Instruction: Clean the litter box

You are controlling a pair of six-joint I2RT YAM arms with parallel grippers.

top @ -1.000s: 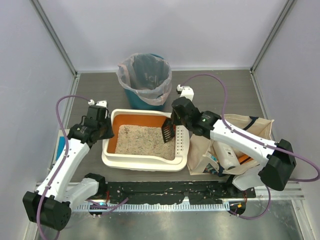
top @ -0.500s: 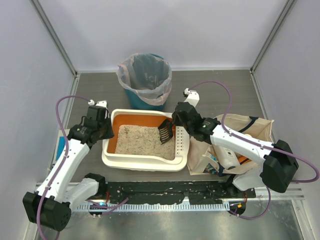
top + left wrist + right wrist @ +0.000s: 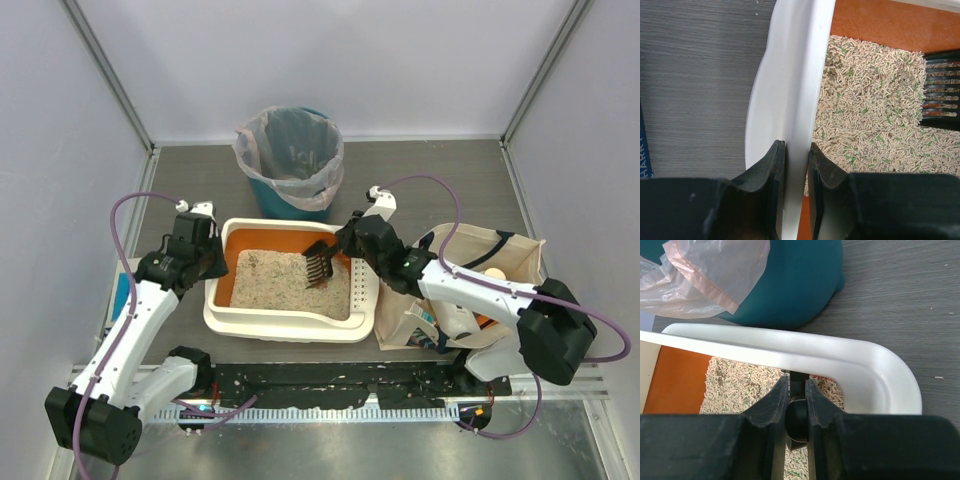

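Tightly, left jaws on litter box (image 3: 790,75) (right, scoop (image 3: 940,95))

Scoop (image 3: 320,262): hung steeply just inside the perforated end of the litter box (image 3: 290,326); now swung flatter, its head reaching over the litter (image 3: 265,280) toward the box's middle.
Right claw (image 3: 347,243): still at the box's far right corner, turned more sideways.
Right forearm (image 3: 470,285): has dropped nearer, lying lower beside the box's right end.
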